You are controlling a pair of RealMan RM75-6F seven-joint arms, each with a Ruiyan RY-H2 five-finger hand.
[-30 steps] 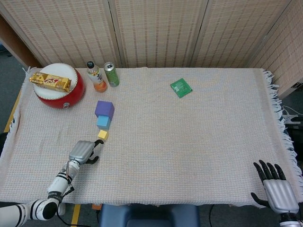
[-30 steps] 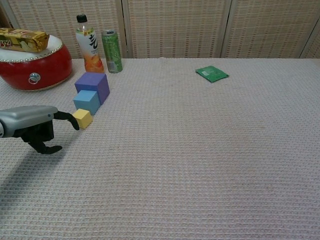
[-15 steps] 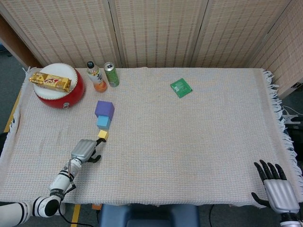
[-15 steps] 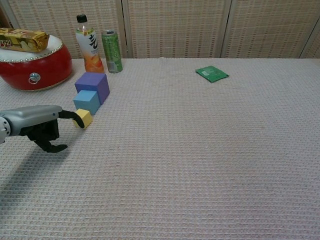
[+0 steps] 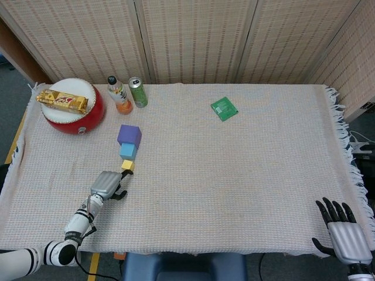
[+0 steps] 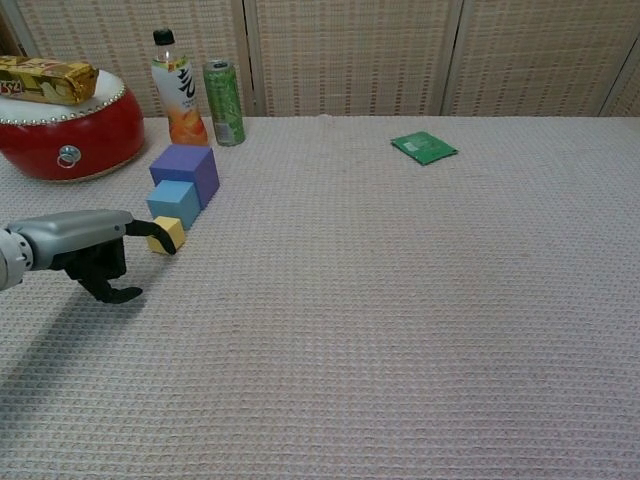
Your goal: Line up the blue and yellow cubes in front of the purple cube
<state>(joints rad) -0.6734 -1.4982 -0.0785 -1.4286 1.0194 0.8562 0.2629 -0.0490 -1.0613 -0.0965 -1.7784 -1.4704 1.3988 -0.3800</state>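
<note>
the small yellow cube (image 6: 167,233) sits at 6 o'clock of the light blue cube (image 6: 173,202), itself touching the larger purple cube (image 6: 187,171). the left hand (image 6: 85,254), fingers curled, touches the yellow cube with one fingertip; the right hand (image 5: 347,237) lies spread, empty.

Folding screen (image 5: 193,38) of woven beige panels in pale frames stands behind the table (image 5: 246,175). Table is covered by a cream waffle-weave cloth, fringe (image 5: 351,146) hanging off its right edge. Grey floor (image 5: 12,88) left of the table, with a yellow line (image 5: 16,137) along it. Even, soft light.
</note>
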